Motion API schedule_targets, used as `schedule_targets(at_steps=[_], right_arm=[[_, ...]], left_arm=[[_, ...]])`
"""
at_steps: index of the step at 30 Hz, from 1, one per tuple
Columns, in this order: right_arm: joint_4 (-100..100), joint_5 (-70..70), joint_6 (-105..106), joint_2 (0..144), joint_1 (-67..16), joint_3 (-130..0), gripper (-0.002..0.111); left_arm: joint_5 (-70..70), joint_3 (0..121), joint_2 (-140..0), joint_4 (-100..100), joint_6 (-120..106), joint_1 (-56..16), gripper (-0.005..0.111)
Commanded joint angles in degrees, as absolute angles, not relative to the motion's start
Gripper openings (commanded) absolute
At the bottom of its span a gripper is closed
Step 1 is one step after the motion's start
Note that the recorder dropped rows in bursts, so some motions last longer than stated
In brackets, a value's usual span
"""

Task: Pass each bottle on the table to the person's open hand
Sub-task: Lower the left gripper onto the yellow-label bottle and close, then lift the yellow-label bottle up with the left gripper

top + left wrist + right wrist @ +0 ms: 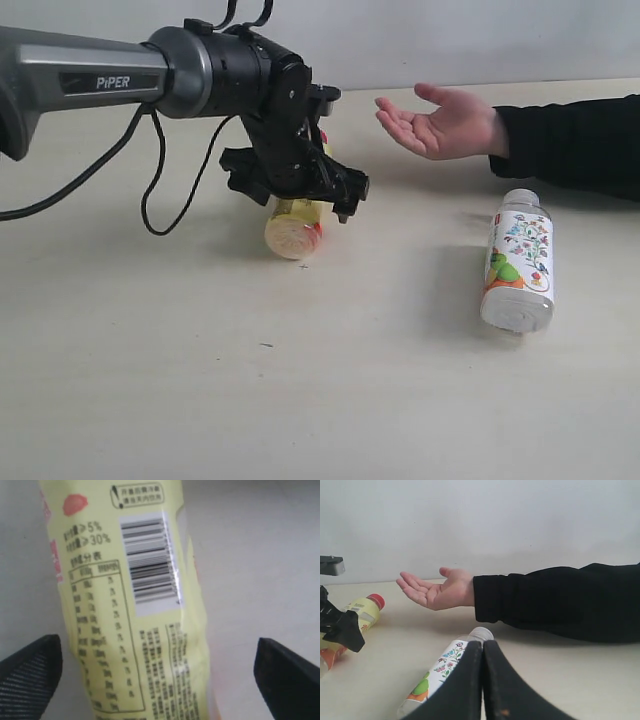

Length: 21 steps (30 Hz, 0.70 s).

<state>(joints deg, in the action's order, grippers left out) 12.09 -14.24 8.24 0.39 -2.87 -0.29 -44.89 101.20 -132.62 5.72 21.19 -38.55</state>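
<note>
Yellow bottle [135,630] lies between the left hand's [159,672] spread jaws

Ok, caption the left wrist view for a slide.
Open end effector straddles the yellow bottle lying on the table.

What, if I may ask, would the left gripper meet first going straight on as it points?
The left gripper would likely first meet the yellow plastic bottle lying between its open jaws.
</note>
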Motion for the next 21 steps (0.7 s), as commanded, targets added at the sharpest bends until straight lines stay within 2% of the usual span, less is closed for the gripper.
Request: schedule_targets(at_steps=[1, 5, 7, 8, 9, 11, 12, 13, 16, 21], right_arm=[[12.1, -13.6, 8.3, 0.0, -2.7, 0.0, 0.0], [12.1, -13.6, 8.3, 0.0, -2.7, 0.0, 0.0], [12.1, -13.6, 8.3, 0.0, -2.7, 0.0, 0.0], [12.1, -13.6, 8.3, 0.0, -2.7, 0.0, 0.0], [12.1, -13.6, 8.3, 0.0, -2.7, 0.0, 0.0], [12.1, -13.6, 8.3, 0.0, -2.7, 0.0, 0.0], [12.1, -13.6, 8.3, 0.0, -2.7, 0.0, 0.0], [12.1, -13.6, 8.3, 0.0, -2.7, 0.0, 0.0], [12.1, -13.6, 8.3, 0.0, -2.7, 0.0, 0.0], [12.1, -13.6, 8.3, 0.0, -2.7, 0.0, 0.0]], left_arm=[[-44.4, 101.7, -133.2, 5.9, 21.5, -38.5, 0.105], [-44.4, 101.7, -133.3, 5.9, 21.5, -38.5, 0.104], [-45.0, 101.7, -133.3, 5.9, 21.0, -38.5, 0.095], [-45.5, 101.7, -133.2, 5.9, 20.9, -38.5, 0.084], [-46.0, 101.9, -133.1, 5.9, 20.7, -38.5, 0.064], [-47.2, 102.1, -132.7, 6.0, 20.7, -38.4, 0.013], [-47.6, 102.1, -132.4, 6.4, 19.9, -38.4, 0.004], [-47.7, 102.1, -132.0, 6.5, 20.5, -38.4, 0.007], [-47.7, 102.1, -130.9, 6.2, 21.3, -38.4, 0.0], [-47.5, 102.1, -129.3, 6.2, 21.3, -38.7, 0.0]])
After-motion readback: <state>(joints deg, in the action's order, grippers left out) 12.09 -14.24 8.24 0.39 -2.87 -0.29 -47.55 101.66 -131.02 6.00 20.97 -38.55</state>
